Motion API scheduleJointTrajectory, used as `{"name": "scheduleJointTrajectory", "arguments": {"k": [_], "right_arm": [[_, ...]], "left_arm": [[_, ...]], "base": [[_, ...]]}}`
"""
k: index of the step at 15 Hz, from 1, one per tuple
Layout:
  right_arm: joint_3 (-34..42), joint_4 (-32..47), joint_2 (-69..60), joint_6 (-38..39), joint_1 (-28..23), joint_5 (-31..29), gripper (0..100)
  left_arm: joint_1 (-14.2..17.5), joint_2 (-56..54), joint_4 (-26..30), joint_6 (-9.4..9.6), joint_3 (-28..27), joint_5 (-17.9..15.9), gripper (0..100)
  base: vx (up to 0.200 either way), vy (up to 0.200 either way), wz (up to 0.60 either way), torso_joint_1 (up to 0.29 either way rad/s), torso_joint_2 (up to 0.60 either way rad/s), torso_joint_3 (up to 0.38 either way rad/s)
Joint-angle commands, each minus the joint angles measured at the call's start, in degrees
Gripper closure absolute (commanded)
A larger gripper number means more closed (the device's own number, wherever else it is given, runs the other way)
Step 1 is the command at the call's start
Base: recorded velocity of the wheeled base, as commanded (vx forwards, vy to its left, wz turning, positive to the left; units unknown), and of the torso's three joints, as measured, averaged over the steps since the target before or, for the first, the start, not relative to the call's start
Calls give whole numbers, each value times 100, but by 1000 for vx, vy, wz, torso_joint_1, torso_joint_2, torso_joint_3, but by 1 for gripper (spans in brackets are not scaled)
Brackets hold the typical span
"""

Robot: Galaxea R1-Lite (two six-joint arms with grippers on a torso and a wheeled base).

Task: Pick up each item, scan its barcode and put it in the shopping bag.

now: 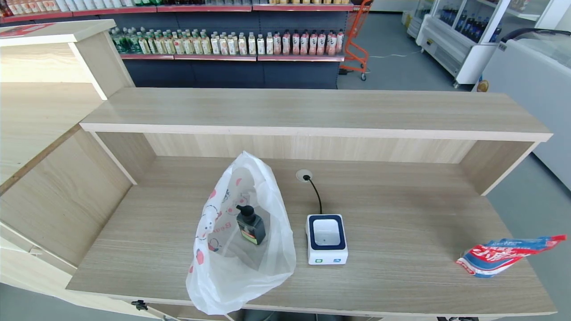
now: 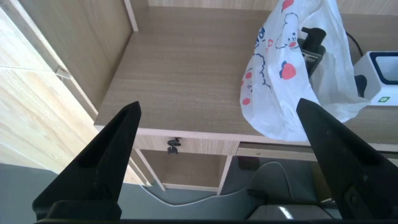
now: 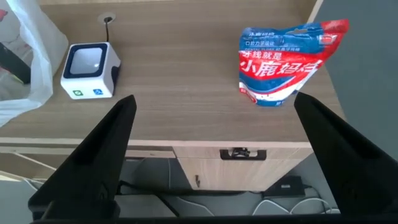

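Observation:
A white shopping bag point(image 1: 243, 249) with red prints stands open near the counter's front edge, and a dark pump bottle point(image 1: 250, 225) stands inside it. The white barcode scanner point(image 1: 326, 239) sits just right of the bag, its cable running to a hole in the counter. A red, white and blue pouch point(image 1: 506, 255) stands upright at the counter's right front corner. My left gripper point(image 2: 217, 162) hangs open above and in front of the counter's left front, with the bag point(image 2: 292, 74) ahead. My right gripper point(image 3: 214, 162) is open above and in front of the front edge, between the scanner point(image 3: 90, 70) and the pouch point(image 3: 286, 62).
A raised wooden shelf point(image 1: 312, 113) runs along the back of the counter point(image 1: 392, 214), with side walls left and right. A drawer lock point(image 3: 236, 153) sits under the front edge. Store shelves with bottles point(image 1: 232, 42) and freezers stand far behind.

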Motion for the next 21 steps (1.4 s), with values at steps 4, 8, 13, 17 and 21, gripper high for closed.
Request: {"name": "scheduleJointTrajectory", "arguments": {"k": [4,8,13,17,21], "right_arm": [[0,1,24,1,3,2,0],[0,1,24,1,3,2,0],[0,1,24,36,3,-7,0],[-1582,484,1299,431,20,187,0],[-5133,2198,5087,4378,-243,72,0]], "left_arm": [[3,-2,-2,2,0,1,0],[3,-2,-2,11,0,1,0],[3,-2,-2,20,0,1,0],[3,-2,-2,2,0,1,0],[3,-2,-2,2,0,1,0]], "base": [[-200,0,0,9,6,1],[-50,0,0,1,2,2],[0,-200,0,7,4,3],[0,-200,0,4,1,4],[0,-50,0,-1,2,1]]}}
